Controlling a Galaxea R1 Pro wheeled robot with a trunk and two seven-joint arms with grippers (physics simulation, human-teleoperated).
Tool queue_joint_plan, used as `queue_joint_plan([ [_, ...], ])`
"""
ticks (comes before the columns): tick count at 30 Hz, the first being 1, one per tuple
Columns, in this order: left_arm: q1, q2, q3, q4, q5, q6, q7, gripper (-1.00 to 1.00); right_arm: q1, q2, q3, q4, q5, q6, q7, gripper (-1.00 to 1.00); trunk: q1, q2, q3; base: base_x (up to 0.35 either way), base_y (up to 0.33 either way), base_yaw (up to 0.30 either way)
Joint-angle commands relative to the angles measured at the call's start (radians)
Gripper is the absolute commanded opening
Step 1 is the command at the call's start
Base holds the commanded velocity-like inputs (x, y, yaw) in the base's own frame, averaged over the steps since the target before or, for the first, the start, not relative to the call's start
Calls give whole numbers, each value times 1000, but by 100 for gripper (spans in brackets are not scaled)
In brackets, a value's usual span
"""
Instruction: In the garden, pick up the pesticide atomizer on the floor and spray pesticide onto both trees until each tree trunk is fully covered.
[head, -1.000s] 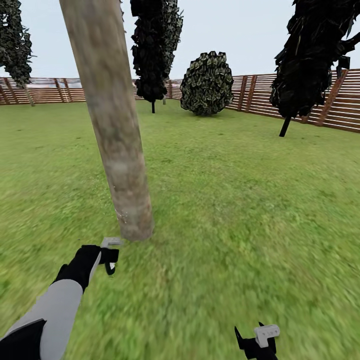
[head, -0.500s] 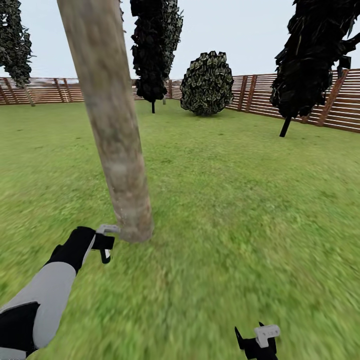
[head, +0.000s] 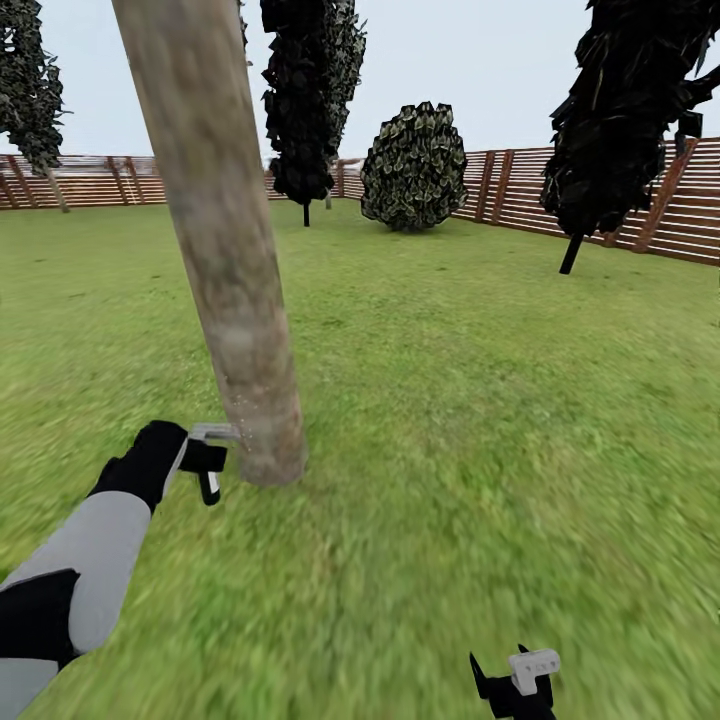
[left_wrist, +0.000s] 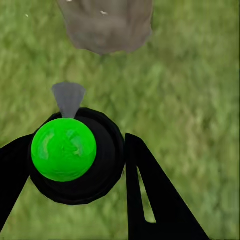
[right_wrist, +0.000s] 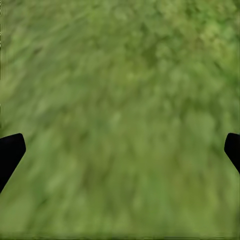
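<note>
Green lawn (head: 480, 420) extended to a slatted fence (head: 600, 195). One tree trunk (head: 225, 250) stood at centre-left. The left gripper (head: 207, 462), closed around the pesticide atomizer (left_wrist: 70, 150), held it just beside the trunk base. The right gripper (head: 515, 685) hung over grass, fingers spread wide and empty.

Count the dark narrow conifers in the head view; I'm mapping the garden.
4: a conifer at far left, two overlapping just right of the tree trunk, one at right. Others may be hidden.
</note>
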Motion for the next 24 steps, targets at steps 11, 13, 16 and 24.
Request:
queue_joint_plan([
  [11, -66, -1, -16, -88, -22, 119, -9, -100, -1, 0, -9, 0, 2, -3, 9, 100, -1, 0, -1, -40, -41, 0],
  [13, -65, -3, -16, -89, -22, 119, -8, -100, 0, 0, -9, 0, 2, -3, 9, 100, -1, 0, -1, 83, -247, 0],
  [16, -64, -2, -16, -90, -23, 119, -7, -100, -1, 0, -9, 0, 2, -3, 9, 100, -1, 0, -1, 31, -266, 0],
  [24, -60, 7, -19, -89, -26, 119, -3, -100, -1, 0, -9, -1, 2, -3, 9, 100, -1, 0, -1, 2, -274, 32],
])
